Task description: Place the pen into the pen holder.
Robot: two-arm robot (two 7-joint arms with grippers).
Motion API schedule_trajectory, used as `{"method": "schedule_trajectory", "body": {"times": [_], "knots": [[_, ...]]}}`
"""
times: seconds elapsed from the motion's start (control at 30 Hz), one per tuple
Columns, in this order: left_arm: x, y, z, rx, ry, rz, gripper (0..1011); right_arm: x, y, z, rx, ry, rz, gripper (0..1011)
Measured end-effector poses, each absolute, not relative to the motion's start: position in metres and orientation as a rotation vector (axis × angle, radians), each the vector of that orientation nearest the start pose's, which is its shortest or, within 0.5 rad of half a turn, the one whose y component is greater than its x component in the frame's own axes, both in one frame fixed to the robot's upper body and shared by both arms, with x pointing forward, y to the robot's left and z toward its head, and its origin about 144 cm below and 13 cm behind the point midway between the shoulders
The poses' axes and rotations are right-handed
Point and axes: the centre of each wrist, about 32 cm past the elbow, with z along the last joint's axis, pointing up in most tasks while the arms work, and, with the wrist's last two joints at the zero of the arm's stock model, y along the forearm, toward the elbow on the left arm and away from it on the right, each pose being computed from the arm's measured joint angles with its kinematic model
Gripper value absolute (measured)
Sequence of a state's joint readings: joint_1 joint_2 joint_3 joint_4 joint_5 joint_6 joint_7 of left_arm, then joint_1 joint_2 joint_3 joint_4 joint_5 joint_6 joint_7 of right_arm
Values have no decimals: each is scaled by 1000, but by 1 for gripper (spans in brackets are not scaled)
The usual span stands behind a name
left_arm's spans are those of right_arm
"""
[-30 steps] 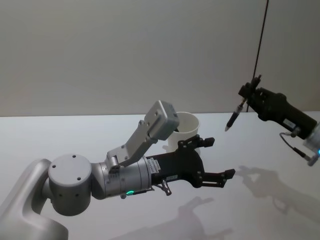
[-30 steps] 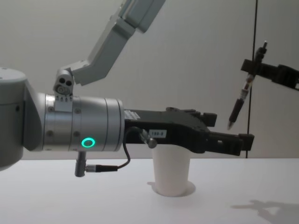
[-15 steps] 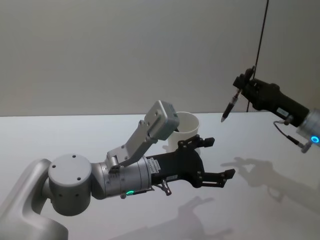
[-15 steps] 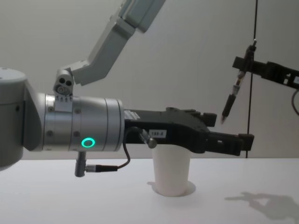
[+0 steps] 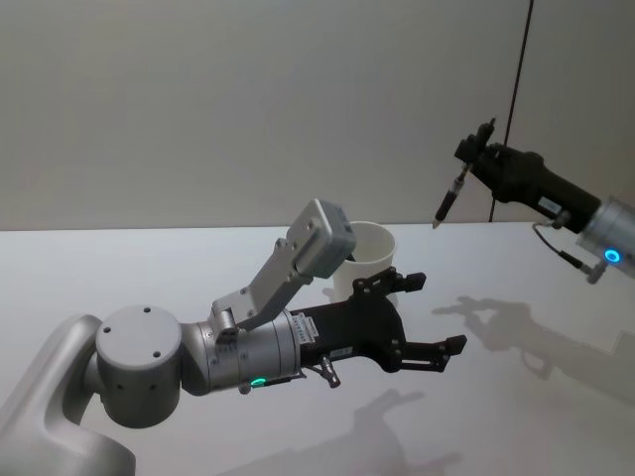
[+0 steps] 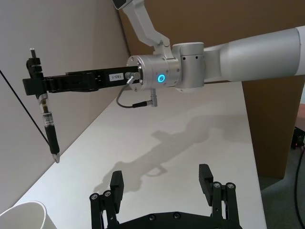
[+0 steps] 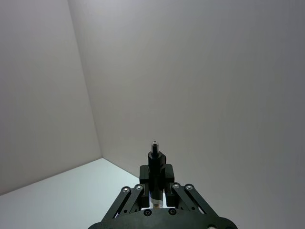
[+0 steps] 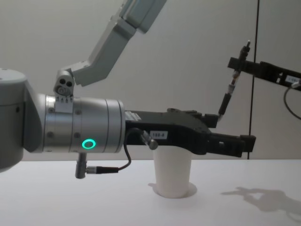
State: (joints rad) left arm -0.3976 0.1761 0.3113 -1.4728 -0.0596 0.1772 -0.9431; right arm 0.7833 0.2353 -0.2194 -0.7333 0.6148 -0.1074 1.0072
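The pen holder [image 5: 375,245], a plain white paper cup, stands upright on the white table behind my left arm; its side [image 8: 173,175] and its rim [image 6: 25,213] also show. My left gripper [image 5: 437,312] hovers open and empty in front of and to the right of the cup, fingers spread wide [image 6: 161,179] [image 8: 232,132]. My right gripper [image 5: 474,155] is high up to the right of the cup, shut on the pen's upper end. The dark pen [image 5: 447,200] hangs tip down, slightly tilted [image 8: 227,97] [image 6: 48,128] [image 7: 155,164].
The white table [image 5: 149,268] runs back to a plain grey wall. A thin dark vertical line [image 5: 516,89] runs down the wall behind the right arm. My left arm's elbow and forearm [image 5: 198,357] fill the space in front of the cup.
My right gripper has carried the pen up and to the left, closer to the cup's side. The left arm and the cup have stayed still.
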Motion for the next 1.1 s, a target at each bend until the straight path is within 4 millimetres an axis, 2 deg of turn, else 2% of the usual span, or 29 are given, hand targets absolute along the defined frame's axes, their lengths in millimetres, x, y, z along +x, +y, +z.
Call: {"method": "schedule_trajectory", "body": {"times": [0.53,1.1], "knots": [[550,187,1244,174,-146,377,1004,679,-295,1217,262,68,-590,166],[550,187,1244,174,-146,377,1004,692,-280,1218,237,83,-566,166]]}}
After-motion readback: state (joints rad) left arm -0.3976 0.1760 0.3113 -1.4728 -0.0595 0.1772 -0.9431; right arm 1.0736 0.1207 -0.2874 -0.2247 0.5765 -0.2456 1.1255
